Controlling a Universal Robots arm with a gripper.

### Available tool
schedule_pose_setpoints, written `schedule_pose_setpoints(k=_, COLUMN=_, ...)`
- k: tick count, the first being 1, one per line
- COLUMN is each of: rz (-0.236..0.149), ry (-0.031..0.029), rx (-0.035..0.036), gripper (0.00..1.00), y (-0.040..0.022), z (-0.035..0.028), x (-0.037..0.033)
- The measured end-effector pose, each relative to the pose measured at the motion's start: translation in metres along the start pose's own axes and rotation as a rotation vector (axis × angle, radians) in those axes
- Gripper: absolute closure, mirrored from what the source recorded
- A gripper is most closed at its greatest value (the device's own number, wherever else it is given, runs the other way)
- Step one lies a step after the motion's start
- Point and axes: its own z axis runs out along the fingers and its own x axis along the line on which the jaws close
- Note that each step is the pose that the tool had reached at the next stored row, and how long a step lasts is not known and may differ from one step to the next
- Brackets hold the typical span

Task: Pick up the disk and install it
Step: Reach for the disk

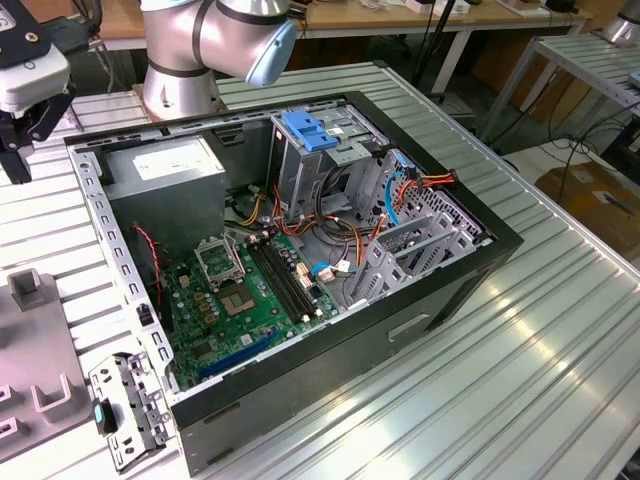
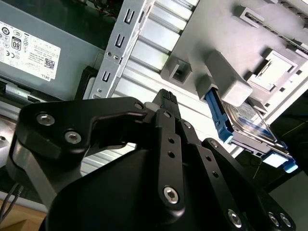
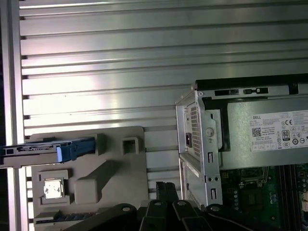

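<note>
At the lower left of the exterior view, the grey fixture (image 1: 30,395) sits on the ribbed table (image 1: 560,330), just beside the open computer case (image 1: 400,330). That's where the action is! In the second wrist view the disk (image 2: 246,120) stands on edge in that fixture, blue rails along its sides, tucked against a grey block. Nobody has it yet.

The hand (image 2: 166,96) hangs over the table between fixture and case, its black fingers drawn together at the tips with nothing between them. It's near the disk, but clearly apart from it, with no contact at all.

Over in the case, middle top of the exterior view, the metal cage with the blue handle (image 1: 310,130) stands upright, and the power supply (image 1: 165,170) lies to its left in the frame. The motherboard (image 1: 250,290) is exposed below.

So, the score as I read it: the pick-up is not yet made and the install not begun. The whole job is ahead.
</note>
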Motion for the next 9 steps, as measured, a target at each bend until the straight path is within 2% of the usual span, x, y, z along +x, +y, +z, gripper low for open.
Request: schedule_pose_setpoints(k=9, rz=0.0, ry=0.0002, rx=0.0001, gripper=0.89, y=-0.001, z=-0.0002, x=0.0135)
